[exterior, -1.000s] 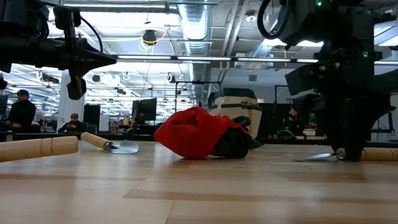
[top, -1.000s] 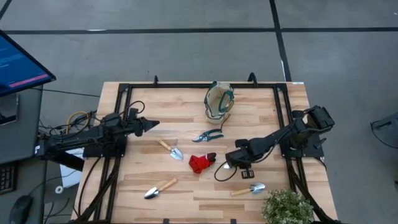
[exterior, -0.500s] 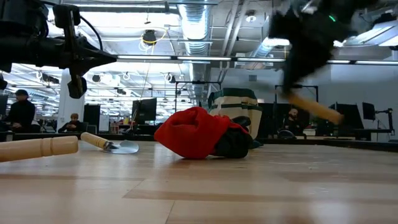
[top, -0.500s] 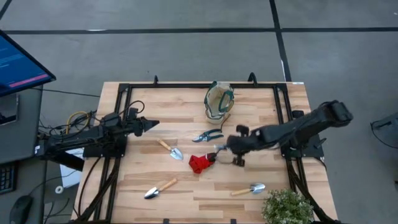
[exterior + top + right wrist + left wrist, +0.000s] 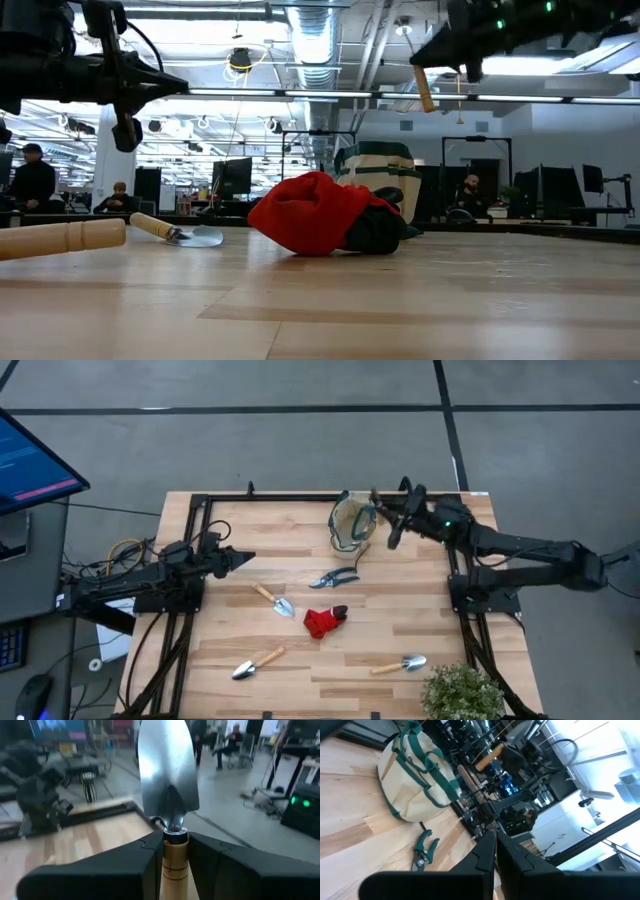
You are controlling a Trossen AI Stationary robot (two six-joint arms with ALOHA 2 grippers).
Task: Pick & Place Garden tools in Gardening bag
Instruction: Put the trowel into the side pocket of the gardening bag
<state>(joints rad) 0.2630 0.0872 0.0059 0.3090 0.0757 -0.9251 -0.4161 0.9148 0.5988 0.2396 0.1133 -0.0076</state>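
Note:
My right gripper (image 5: 386, 510) is high above the table's far edge, just right of the beige, green-trimmed gardening bag (image 5: 351, 522), and is shut on a wooden-handled silver trowel (image 5: 168, 765). My left gripper (image 5: 246, 560) hovers shut and empty at the left. On the table lie the teal shears (image 5: 335, 577), the red-and-black glove (image 5: 324, 621) and three more wooden-handled tools (image 5: 272, 600) (image 5: 257, 662) (image 5: 400, 664). My right gripper pinches the trowel's wooden handle at its blade end (image 5: 172, 854), just behind the metal collar, between its two fingers. The trowel stands across the fingers, with its blade pointing up above them. It is lifted clear of the table, and its handle end (image 5: 424, 92) slants down below the gripper.
A leafy potted plant (image 5: 462, 692) stands at the near right corner. A black frame (image 5: 300, 497) runs along the table's far edge and sides. People sit in the room behind (image 5: 36, 180).
My right gripper has risen from the table near the glove and swung toward the far edge, up beside the bag. It has carried the trowel along, and the trowel is now lifted clear of the table.

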